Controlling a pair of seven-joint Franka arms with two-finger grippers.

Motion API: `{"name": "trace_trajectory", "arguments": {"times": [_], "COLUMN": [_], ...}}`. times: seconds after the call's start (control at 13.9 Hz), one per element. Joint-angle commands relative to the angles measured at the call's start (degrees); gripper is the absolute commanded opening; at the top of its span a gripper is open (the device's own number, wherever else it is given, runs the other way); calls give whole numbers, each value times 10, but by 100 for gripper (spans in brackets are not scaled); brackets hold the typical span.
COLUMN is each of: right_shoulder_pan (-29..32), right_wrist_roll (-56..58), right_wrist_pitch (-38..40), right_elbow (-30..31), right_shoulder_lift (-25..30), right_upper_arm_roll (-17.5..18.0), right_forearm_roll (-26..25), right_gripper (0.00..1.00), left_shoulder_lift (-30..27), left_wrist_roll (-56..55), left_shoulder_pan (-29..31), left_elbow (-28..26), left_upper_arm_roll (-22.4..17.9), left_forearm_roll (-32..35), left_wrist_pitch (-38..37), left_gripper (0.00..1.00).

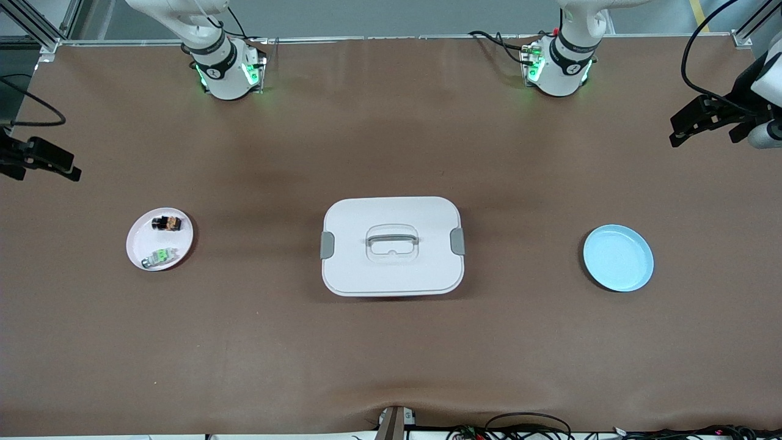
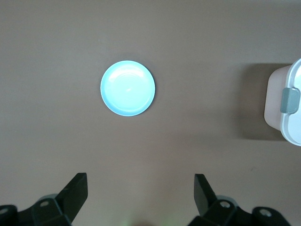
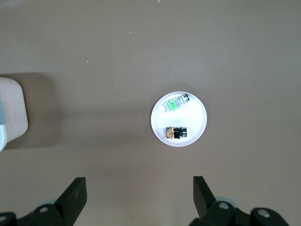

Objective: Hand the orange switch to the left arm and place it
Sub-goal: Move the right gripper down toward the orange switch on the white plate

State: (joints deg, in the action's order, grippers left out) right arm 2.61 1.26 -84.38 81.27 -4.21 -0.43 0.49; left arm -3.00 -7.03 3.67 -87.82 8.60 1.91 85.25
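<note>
The orange switch [image 1: 167, 223] lies on a small white plate [image 1: 135, 239] toward the right arm's end of the table; it also shows in the right wrist view [image 3: 176, 133]. The white box [image 1: 391, 269] with grey clips stands mid-table, lid on. My right gripper [image 3: 139, 183] hangs open and empty, high above the bare table beside the white plate [image 3: 200, 123]; it shows at the front view's edge [image 1: 67, 171]. My left gripper [image 2: 141, 181] hangs open and empty, high above the table beside a light blue plate [image 2: 128, 88]; it shows at the other edge [image 1: 681, 128].
A green-and-grey component [image 1: 160, 256] lies on the white plate beside the switch, nearer the front camera. The empty blue plate [image 1: 618, 258] sits toward the left arm's end. The box's ends show in both wrist views [image 2: 294, 125] [image 3: 11, 108]. Cables lie along the table's front edge.
</note>
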Motion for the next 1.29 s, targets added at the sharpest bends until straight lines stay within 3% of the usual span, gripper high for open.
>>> {"name": "trace_trajectory", "arguments": {"times": [0.0, 0.29, 0.43, 1.22], "right_shoulder_pan": [0, 3, -1, 6], "right_wrist_roll": [-6, -6, -6, -28], "right_wrist_pitch": [-6, -64, -97, -87], "right_elbow": [32, 98, 127, 110], "right_shoulder_lift": [32, 69, 82, 70], "right_upper_arm_roll": [2, 0, 1, -1], "right_forearm_roll": [4, 4, 4, 5], "right_gripper": [100, 100, 100, 100], "left_shoulder_lift": [6, 3, 11, 38], "left_wrist_roll": [12, 14, 12, 12], "left_shoulder_pan": [4, 5, 6, 1], "left_elbow": [13, 14, 41, 33], "left_upper_arm_roll": [0, -1, -2, 4], "left_forearm_roll": [-11, -11, -9, -11], "left_wrist_pitch": [-3, -4, -4, -3], "left_gripper": [100, 100, 100, 100]}}
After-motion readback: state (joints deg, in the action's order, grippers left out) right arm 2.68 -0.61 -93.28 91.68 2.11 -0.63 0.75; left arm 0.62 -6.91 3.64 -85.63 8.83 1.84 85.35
